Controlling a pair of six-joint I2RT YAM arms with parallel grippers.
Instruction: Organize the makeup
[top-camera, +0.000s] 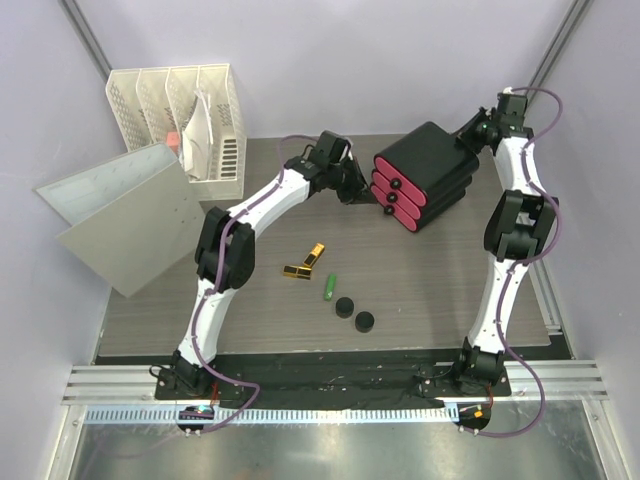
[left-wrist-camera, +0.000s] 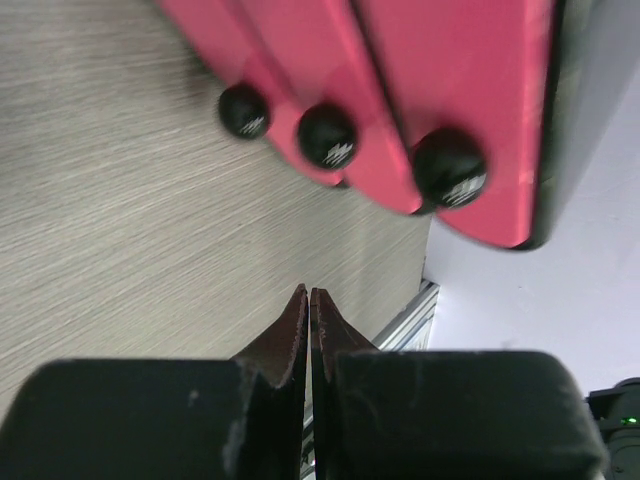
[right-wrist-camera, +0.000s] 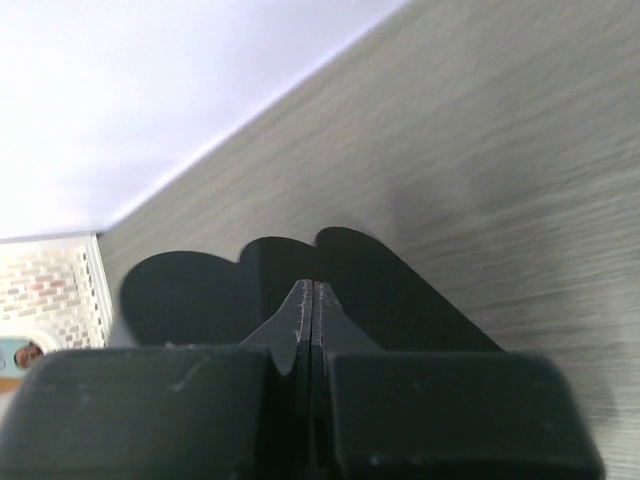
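Two gold-black lipsticks (top-camera: 313, 256) (top-camera: 295, 271), a green stick (top-camera: 329, 287) and two round black discs (top-camera: 345, 307) (top-camera: 366, 321) lie on the table's middle. The foundation bottles and the orange tube are out of view. My left gripper (top-camera: 360, 196) (left-wrist-camera: 308, 295) is shut and empty, just left of the black organizer box (top-camera: 420, 175), facing its pink drawers (left-wrist-camera: 450, 100) and their black knobs (left-wrist-camera: 449, 167). My right gripper (top-camera: 468, 130) (right-wrist-camera: 314, 287) is shut and empty, close behind the box's back (right-wrist-camera: 250, 290).
A white file rack (top-camera: 185, 120) stands at the back left. A large grey-white folder (top-camera: 120, 215) lies beside it over the table's left edge. The table's edge and metal rail (left-wrist-camera: 405, 325) lie far beyond the left fingertips.
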